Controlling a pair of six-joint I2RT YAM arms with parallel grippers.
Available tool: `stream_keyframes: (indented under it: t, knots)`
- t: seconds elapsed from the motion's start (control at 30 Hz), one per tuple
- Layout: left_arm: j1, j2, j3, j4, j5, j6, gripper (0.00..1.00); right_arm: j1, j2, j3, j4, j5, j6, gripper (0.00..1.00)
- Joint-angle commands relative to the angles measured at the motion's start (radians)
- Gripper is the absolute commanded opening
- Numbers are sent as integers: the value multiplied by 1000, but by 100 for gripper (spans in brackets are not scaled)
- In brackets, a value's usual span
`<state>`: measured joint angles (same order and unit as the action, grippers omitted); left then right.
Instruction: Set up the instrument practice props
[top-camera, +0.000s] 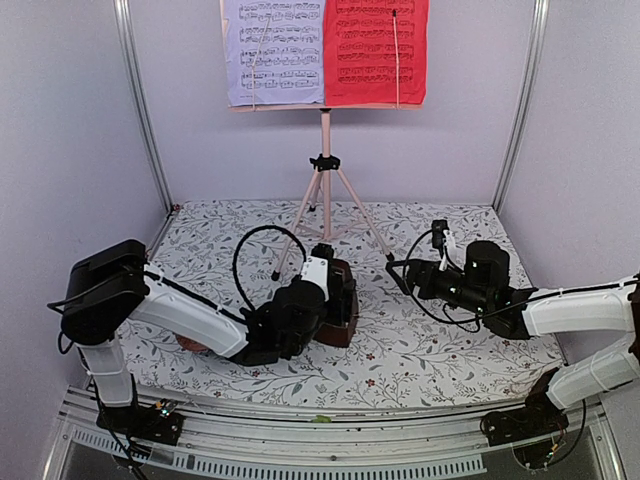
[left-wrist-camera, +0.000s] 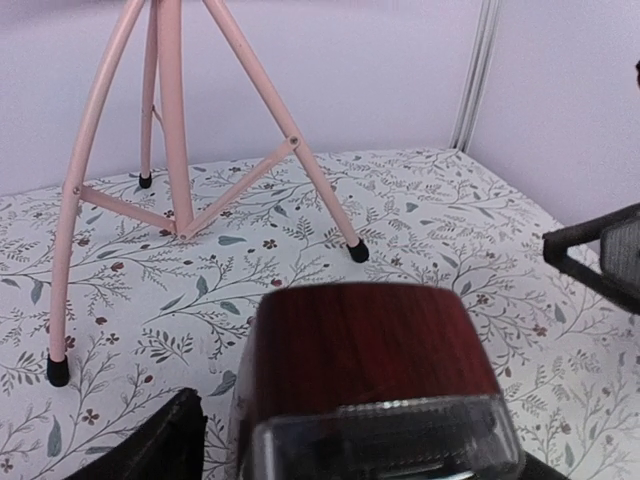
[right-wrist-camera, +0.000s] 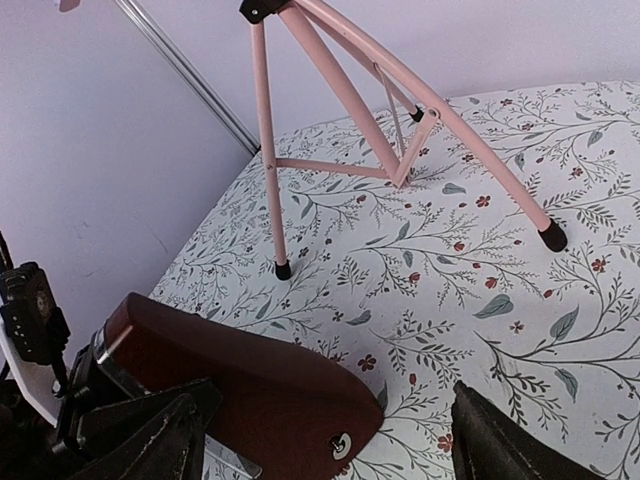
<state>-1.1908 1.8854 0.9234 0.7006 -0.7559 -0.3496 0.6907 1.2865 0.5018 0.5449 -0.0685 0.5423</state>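
Top external, music stand (top-camera: 325, 150): is standing at the far centre of the floral cloth (top-camera: 450, 350), its three feet spreading on it.
Top external, pages: the lavender page (top-camera: 273, 50) is sitting on the left half of the desk, and the red page (top-camera: 375, 50) is lying edge to edge with it on the right half.
Top external, metronome (top-camera: 345, 305): is resting at the centre of the cloth, nearer than the stand's feet.
Top external, left gripper (top-camera: 328, 300): is reaching in from the left and lying against the metronome's left side.
Top external, right gripper (top-camera: 400, 275): is pointing left, just right of the metronome and near the stand's right foot.
Left wrist, metronome (left-wrist-camera: 365, 350): is filling the near centre between the fingers, its red-brown body facing up and a clear cover showing at the near edge.
Left wrist, jaws: one dark finger is showing left of the metronome with a sliver of cloth between them. The other is almost out of view, but the jaws are released.
Left wrist, stand (left-wrist-camera: 170, 100): is rising at the far left.
Right wrist, jaws: the two fingers (right-wrist-camera: 140, 440) are spreading wide, released and grasping nothing.
Right wrist, metronome (right-wrist-camera: 250, 385): is showing at the near left, with black parts of the left gripper at its left end.
Right wrist, stand (right-wrist-camera: 267, 150): is planting its black-tipped feet farther off on the cloth.
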Motion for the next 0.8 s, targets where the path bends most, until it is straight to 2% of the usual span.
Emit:
stream_keyframes:
  t: [0.0,0.1,0.2,0.37,0.53,0.63,0.77]
  knots:
    - [-26,-9,10,101,-19,14,83,-5,-24,-13,0,7,-15,85]
    - [-29,-23,10,78,-5,13,92,-5,-24,-13,0,6,-16,85]
    - [-35,-54,2,34,6,5,96,-5,-28,-14,-6,1,-16,85]
    - [-44,-160,-53,-53,47,1,96,-5,-36,-20,-24,-6,-19,85]
    - [-44,-320,-114,-218,114,-34,94,1,-24,-23,-35,-26,-4,81]
    - [-37,-414,-166,-276,157,-74,87,21,-2,-18,-35,-25,9,76]
    - [30,-529,-240,-313,288,-165,61,58,35,1,-36,-19,31,60]
